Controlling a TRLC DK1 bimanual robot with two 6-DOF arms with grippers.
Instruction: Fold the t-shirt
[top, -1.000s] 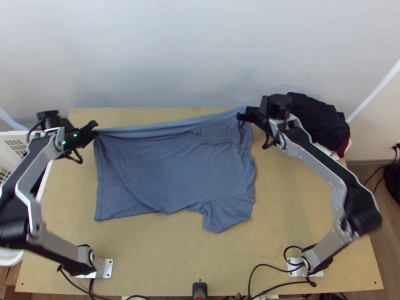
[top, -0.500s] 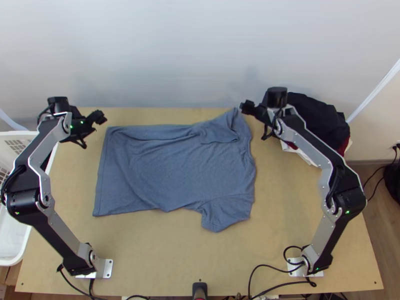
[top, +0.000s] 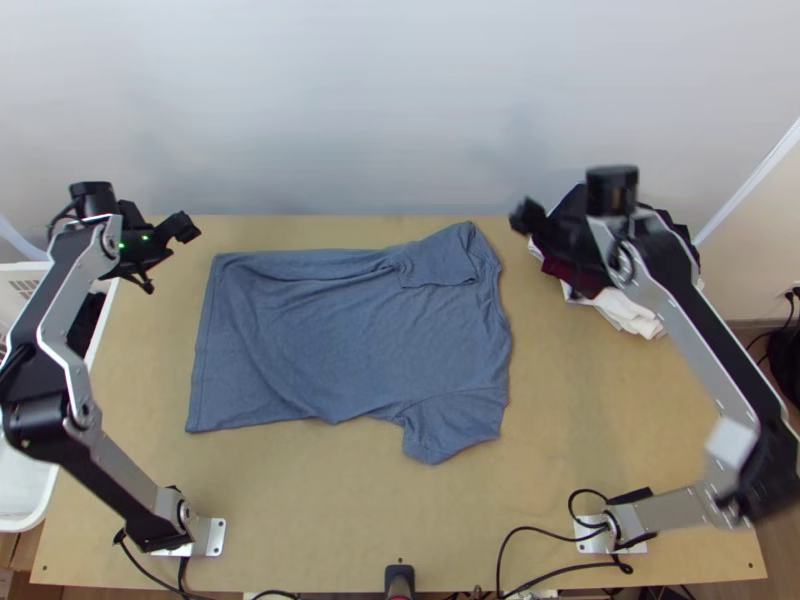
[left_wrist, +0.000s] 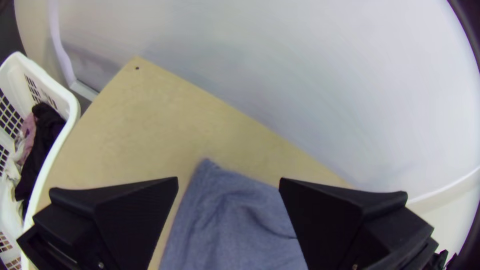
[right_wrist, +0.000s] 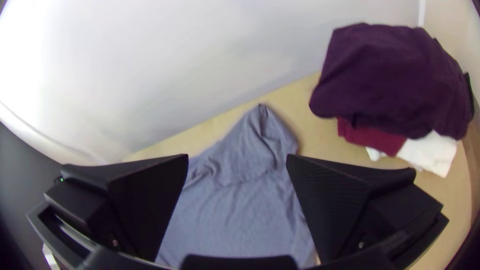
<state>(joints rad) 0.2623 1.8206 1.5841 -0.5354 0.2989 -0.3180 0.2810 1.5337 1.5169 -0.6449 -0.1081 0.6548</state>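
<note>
On a light wooden surface (top: 330, 520), a blue-grey t-shirt (top: 350, 340) lies spread, its hem toward the left arm and its neck toward the right. Its far long edge is turned in, with one sleeve (top: 435, 265) laid over the body and the other (top: 455, 425) jutting toward the near edge. The left pincer (top: 187, 227) hangs above the surface's far left part, just off the shirt's hem-end corner; the left wrist view shows its fingers wide apart with nothing between them. The right pincer (top: 527, 216), also wide open and gripping nothing, hangs by the far edge between the shirt's peaked shoulder corner and a pile of clothes: a dark garment (right_wrist: 390, 80) over dark red cloth (right_wrist: 372, 139) and white cloth (right_wrist: 432, 152). Beside the surface's left edge, a white basket (left_wrist: 72, 112) holds more laundry, including a black piece (left_wrist: 44, 142).
</note>
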